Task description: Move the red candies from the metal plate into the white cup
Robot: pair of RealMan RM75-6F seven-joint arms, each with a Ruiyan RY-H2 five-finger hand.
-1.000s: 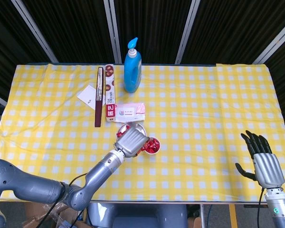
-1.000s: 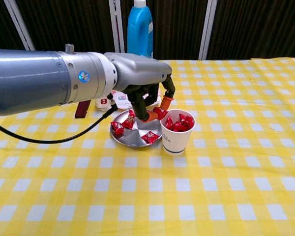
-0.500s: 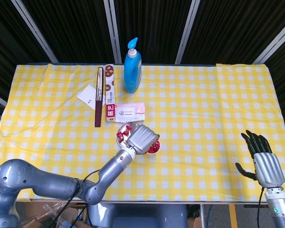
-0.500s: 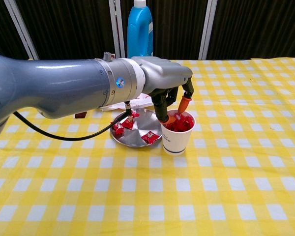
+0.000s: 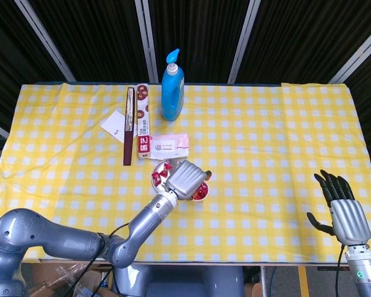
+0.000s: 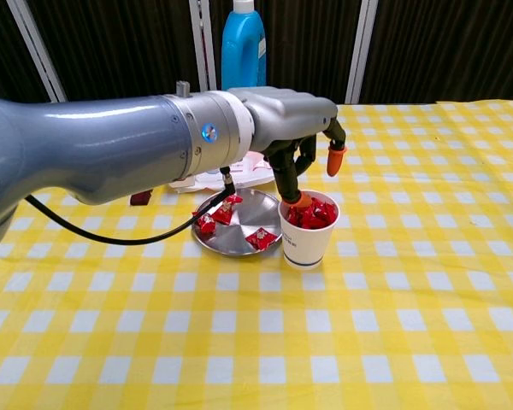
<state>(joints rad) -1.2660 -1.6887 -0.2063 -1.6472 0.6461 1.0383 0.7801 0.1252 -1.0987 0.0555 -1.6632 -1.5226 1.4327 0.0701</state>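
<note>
I have the left hand (image 6: pixel 295 128) directly above the white cup (image 6: pixel 309 238), with its orange-tipped fingers (image 6: pixel 334 159) spread apart and nothing between them; one fingertip reaches down to the cup's rim. The cup, just under the hand, is heaped with red candies (image 6: pixel 312 213). To the left of the hand and a little lower lies the metal plate (image 6: pixel 252 220), touching or nearly touching the cup, and on it I see three candies (image 6: pixel 224 211) in red wrappers. Beyond the hand stand a blue bottle (image 5: pixel 172 86), a pink packet (image 5: pixel 167 145) and a long box (image 5: pixel 142 120). My right hand (image 5: pixel 345 213) is far to the right of all this, near the table's edge, palm flat and fingers stretched out, holding nothing.
</note>
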